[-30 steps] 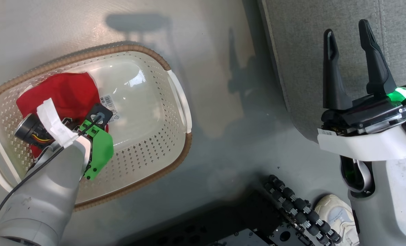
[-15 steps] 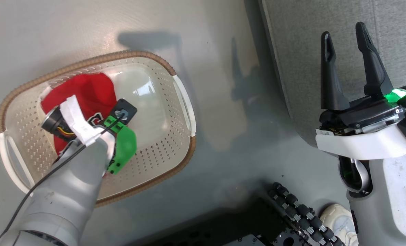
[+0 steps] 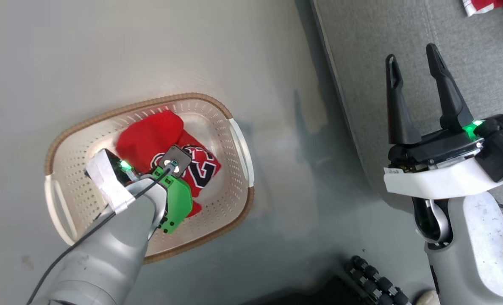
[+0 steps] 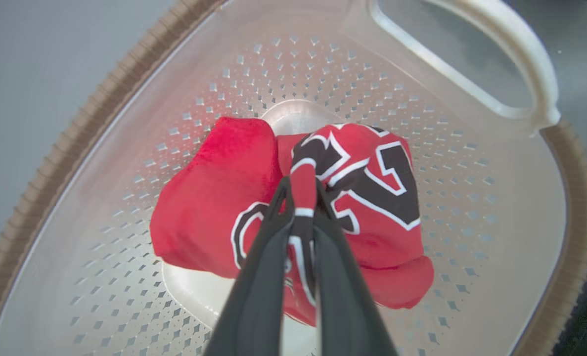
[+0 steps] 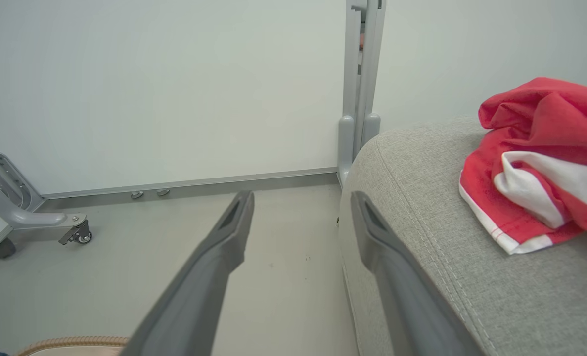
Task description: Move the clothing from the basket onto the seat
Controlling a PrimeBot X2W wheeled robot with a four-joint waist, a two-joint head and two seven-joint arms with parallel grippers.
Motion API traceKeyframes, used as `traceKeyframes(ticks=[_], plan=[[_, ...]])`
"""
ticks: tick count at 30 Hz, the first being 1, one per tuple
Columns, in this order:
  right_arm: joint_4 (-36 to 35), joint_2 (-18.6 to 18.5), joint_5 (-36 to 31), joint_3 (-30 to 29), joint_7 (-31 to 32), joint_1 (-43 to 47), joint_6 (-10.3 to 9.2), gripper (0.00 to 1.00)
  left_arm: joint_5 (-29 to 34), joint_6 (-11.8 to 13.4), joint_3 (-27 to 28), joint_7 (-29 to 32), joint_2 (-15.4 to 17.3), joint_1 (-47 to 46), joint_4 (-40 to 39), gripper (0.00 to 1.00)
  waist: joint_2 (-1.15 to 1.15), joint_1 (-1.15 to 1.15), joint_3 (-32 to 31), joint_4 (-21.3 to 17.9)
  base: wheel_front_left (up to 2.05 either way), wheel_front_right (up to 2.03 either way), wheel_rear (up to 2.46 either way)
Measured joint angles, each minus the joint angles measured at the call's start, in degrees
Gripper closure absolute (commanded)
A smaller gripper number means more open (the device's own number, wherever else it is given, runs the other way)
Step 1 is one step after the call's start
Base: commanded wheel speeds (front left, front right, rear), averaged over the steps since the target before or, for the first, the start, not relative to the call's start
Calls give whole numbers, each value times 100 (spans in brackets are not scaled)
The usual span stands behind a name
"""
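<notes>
Pinching the jersey (image 4: pixel 372 198) with the left gripper (image 4: pixel 302 198) inside the basket (image 3: pixel 149 103).
Clamps narrow on a raised fold of the lettered red cloth, with the rest bunched on the basket's bottom, down on the floor (image 3: pixel 107 51) at the left. Holds the right gripper (image 3: pixel 410 55) spread wide and empty above the left edge of the grey seat (image 3: pixel 374 34), at the right. Shows the red and white shorts (image 5: pixel 535 163) crumpled far back on the seat, well apart from the basket.
</notes>
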Motion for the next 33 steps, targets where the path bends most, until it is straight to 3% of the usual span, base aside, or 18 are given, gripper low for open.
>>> traceKeyframes(ticks=[8, 15, 33], plan=[[294, 1, -96, -12, 0, 252, 0, 0, -397, -19, -111, -397, -81, 377, -327, 100, 0, 0, -677, 268, 0, 0, 0], [511, 3, -169, -91, 0, 602, 0, 0, -959, -20, -168, -467, -90, 745, -1078, 100, 0, 0, -1328, 534, 0, 0, 0], [756, 1, -141, -41, 0, 1384, 0, 0, -1022, 7, 854, -474, -24, 1510, -3857, 100, 0, -1, -2869, 1077, 0, 0, 0]])
